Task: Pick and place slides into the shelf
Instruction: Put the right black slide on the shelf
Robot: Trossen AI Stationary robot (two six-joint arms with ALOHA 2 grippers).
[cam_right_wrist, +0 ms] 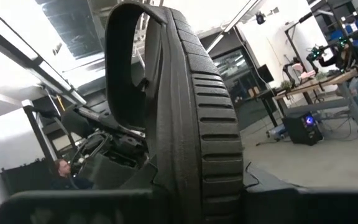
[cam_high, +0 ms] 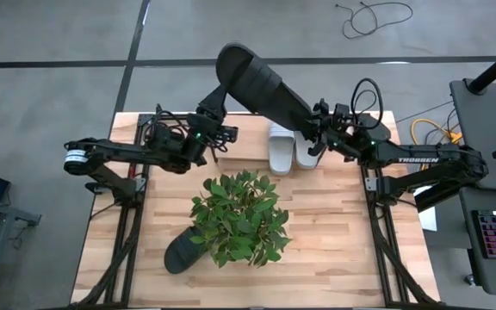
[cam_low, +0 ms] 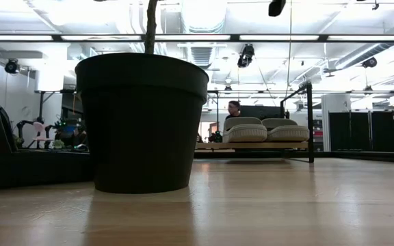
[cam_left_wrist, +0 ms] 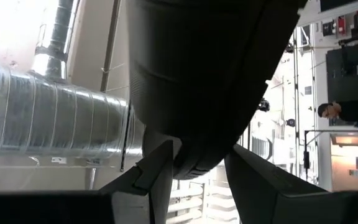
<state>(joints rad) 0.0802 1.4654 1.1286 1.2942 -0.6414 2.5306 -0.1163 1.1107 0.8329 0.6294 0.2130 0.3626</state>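
Right claw clamps one black slide [cam_high: 261,86] aloft; left claw [cam_high: 216,108] at its other end, still part open.

The only legible text is the white word "TROSSEN" on the right arm [cam_high: 420,160], printed along its forearm link in the high view. Nothing else can be read: the slides, the shelf, the plant pot and the table carry no visible lettering, and any signs in the room behind are too small or blurred to make out in the low and wrist views.
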